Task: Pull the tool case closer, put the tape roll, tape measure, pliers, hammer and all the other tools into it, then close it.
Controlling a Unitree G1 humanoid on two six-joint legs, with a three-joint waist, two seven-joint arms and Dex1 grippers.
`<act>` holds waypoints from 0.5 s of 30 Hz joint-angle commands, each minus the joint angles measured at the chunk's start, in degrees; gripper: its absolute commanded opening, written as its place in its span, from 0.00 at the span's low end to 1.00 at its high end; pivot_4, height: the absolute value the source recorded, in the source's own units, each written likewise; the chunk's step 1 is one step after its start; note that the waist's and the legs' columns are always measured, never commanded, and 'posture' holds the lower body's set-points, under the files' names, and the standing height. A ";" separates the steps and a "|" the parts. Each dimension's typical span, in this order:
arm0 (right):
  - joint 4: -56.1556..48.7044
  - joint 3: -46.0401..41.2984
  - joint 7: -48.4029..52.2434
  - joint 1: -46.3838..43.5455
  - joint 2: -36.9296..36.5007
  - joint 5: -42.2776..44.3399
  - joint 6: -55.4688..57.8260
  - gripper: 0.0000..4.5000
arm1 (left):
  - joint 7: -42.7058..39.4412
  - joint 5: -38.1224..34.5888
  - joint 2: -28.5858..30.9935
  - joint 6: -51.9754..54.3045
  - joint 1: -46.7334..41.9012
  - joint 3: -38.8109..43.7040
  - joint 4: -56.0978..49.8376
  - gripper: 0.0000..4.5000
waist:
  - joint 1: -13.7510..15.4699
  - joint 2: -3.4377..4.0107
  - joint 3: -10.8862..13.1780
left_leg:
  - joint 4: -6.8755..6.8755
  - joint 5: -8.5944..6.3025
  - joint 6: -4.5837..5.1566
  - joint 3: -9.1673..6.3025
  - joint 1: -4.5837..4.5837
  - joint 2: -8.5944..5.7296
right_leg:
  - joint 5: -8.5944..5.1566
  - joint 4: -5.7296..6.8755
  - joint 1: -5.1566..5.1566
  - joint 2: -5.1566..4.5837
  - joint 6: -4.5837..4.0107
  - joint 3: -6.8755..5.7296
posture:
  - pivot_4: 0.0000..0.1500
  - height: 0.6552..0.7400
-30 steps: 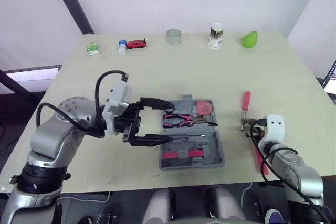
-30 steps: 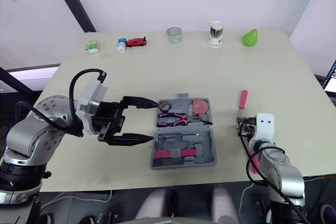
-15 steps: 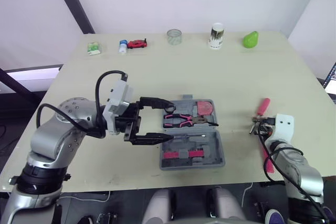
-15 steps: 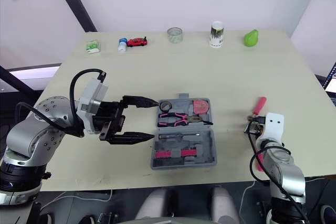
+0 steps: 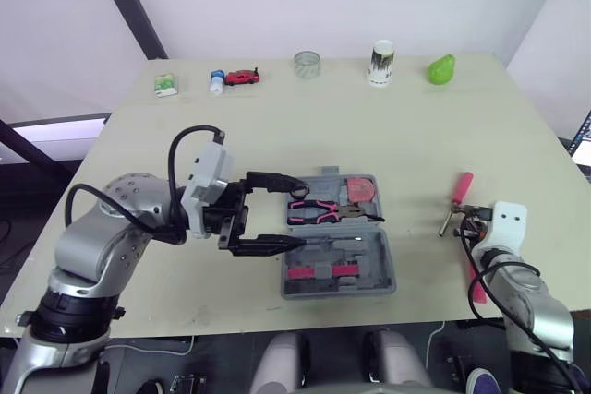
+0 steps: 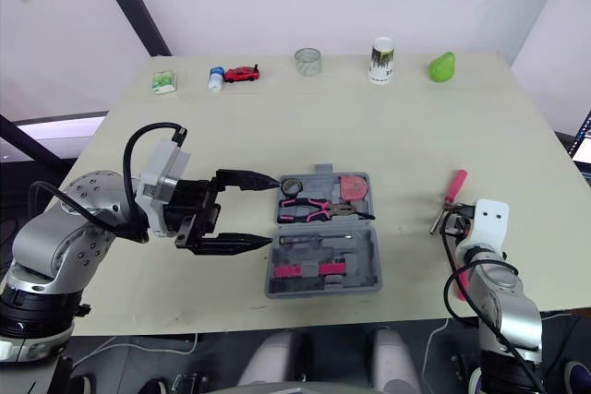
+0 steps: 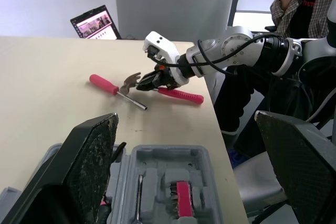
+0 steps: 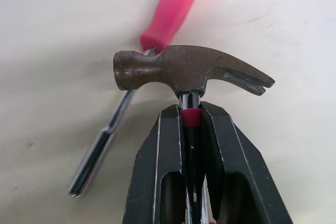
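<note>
Gripping hammer (image 8: 184,72) | right gripper (image 8: 190,110) shifted rightward | screwdriver (image 5: 460,191) displaced

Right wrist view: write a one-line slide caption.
Right gripper shut on hammer just below its head; pink-handled screwdriver lies beyond.

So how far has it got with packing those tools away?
Partly there. The open tool case sits near the table's front edge, with the pliers and tape measure already in it. The right gripper is shut on the hammer, off to the case's right; the left gripper is open at its left side. Left to do: hammer and pink screwdriver go in, then close the case.
</note>
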 commanded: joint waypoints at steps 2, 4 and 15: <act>-2.84 -1.75 -0.17 0.44 -0.86 0.02 -1.17 0.01 | -0.17 -0.83 -0.35 -0.93 0.24 1.24 -1.37 1.00 | 0.00 0.00 0.00 | 0.00 0.00 0.00 0.00 0.00 0.00 | 0.00 0.00 0.00 0.00 0.00 0.00 | 1.00 1.00; -2.61 -1.52 -0.29 0.65 -1.27 -0.24 0.18 0.01 | -0.26 -0.79 -0.44 -0.97 0.26 1.25 -1.31 1.00 | -0.01 0.00 0.00 | 0.00 0.00 0.00 0.00 0.00 0.00 | 0.00 0.01 0.00 0.00 0.00 0.00 | 1.00 1.00; -1.73 4.15 4.52 0.59 -2.82 0.29 5.00 0.01 | -0.22 -0.45 -0.22 -1.86 0.97 1.60 -1.37 1.00 | -0.18 -0.02 -0.01 | 0.00 0.00 0.00 0.00 0.04 0.01 | 0.00 0.02 0.00 0.02 -0.01 0.01 | 1.00 1.00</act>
